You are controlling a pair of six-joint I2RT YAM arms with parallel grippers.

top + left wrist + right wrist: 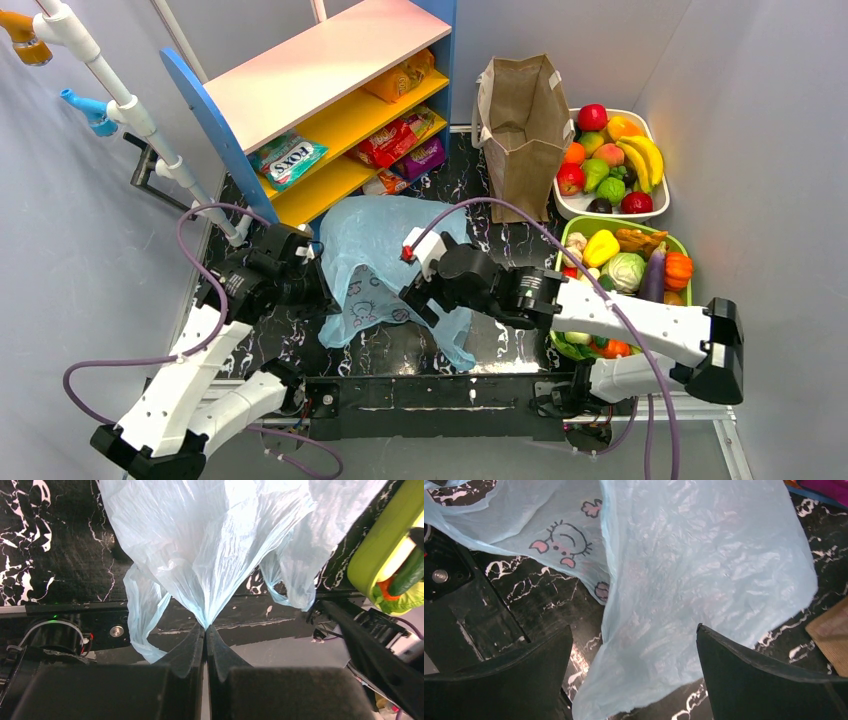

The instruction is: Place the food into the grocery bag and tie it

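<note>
The light-blue grocery bag [385, 255] lies crumpled on the black marble table between my arms. My left gripper [322, 280] is shut on a gathered fold of the bag's left edge; in the left wrist view the bag [215, 545] fans out from the closed fingertips [192, 642]. My right gripper [418, 298] is open above the bag's right side; in the right wrist view the bag [694, 580] with a cartoon print lies between the spread fingers [769, 680]. The food packets sit on the shelf: a teal-and-white one [288, 158], and red ones [395, 138].
A blue-and-yellow shelf [330, 100] stands at the back left. A brown paper bag [522, 125] stands behind the grocery bag. A white tray of plastic fruit [612, 155] and a green basket of vegetables [625, 265] fill the right side.
</note>
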